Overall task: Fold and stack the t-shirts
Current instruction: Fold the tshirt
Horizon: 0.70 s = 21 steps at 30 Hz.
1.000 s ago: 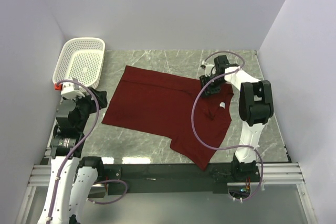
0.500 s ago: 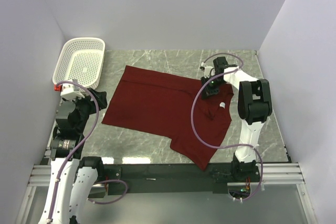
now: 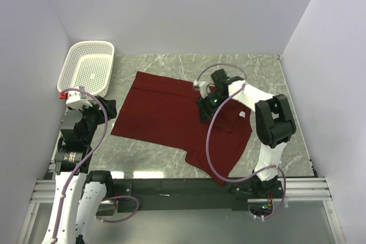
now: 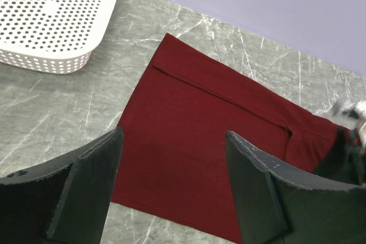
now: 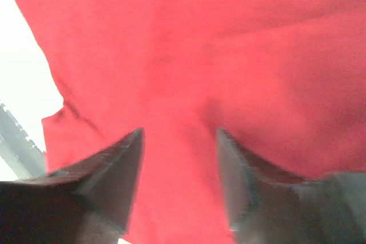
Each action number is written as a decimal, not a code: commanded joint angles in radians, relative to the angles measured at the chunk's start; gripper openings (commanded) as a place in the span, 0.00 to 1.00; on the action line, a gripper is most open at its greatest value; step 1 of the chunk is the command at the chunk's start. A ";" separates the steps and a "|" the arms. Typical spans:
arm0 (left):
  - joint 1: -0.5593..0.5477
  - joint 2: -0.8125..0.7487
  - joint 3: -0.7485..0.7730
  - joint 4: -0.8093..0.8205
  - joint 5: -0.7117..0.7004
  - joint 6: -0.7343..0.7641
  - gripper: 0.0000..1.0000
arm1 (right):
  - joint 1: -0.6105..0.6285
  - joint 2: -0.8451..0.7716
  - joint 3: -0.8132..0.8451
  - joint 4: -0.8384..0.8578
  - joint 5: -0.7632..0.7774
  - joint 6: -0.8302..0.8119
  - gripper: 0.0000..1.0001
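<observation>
A maroon t-shirt (image 3: 166, 115) lies spread flat on the marble table, its small white neck label (image 3: 242, 115) showing near the right side. My right gripper (image 3: 205, 108) hovers low over the shirt's upper right part. In the right wrist view its jaws stand open (image 5: 178, 135) with only red cloth (image 5: 189, 55) beneath them and nothing between them. My left gripper (image 3: 110, 108) stays at the table's left, off the shirt's left edge. It is open (image 4: 172, 138) and looks across the shirt (image 4: 206, 124).
A white mesh basket (image 3: 88, 68) stands at the back left corner and also fills the left wrist view's top left (image 4: 51, 21). Grey marble (image 3: 269, 72) shows right of the shirt and behind it. Walls close in on three sides.
My right gripper has moved left and nearer, from the shirt's upper right edge to over its body. Its jaws have opened wider and are still opening. The left arm has not moved.
</observation>
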<state>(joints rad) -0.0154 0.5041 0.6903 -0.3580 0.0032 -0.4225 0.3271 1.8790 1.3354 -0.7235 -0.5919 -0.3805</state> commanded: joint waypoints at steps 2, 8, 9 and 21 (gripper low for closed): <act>0.002 -0.001 -0.002 0.019 0.000 0.014 0.77 | 0.067 -0.058 -0.045 -0.053 0.020 -0.101 0.68; 0.002 0.002 -0.002 0.024 0.000 0.014 0.77 | 0.029 -0.126 -0.021 -0.050 0.000 -0.084 0.67; 0.000 0.001 -0.005 0.021 0.000 0.014 0.77 | 0.008 -0.133 -0.013 -0.059 -0.017 -0.093 0.66; 0.002 0.223 -0.046 -0.151 0.024 -0.401 0.99 | -0.030 -0.604 -0.352 -0.039 -0.109 -0.514 0.66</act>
<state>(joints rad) -0.0154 0.6640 0.6762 -0.4187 -0.0113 -0.6285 0.2924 1.3289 1.0584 -0.7773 -0.6861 -0.7815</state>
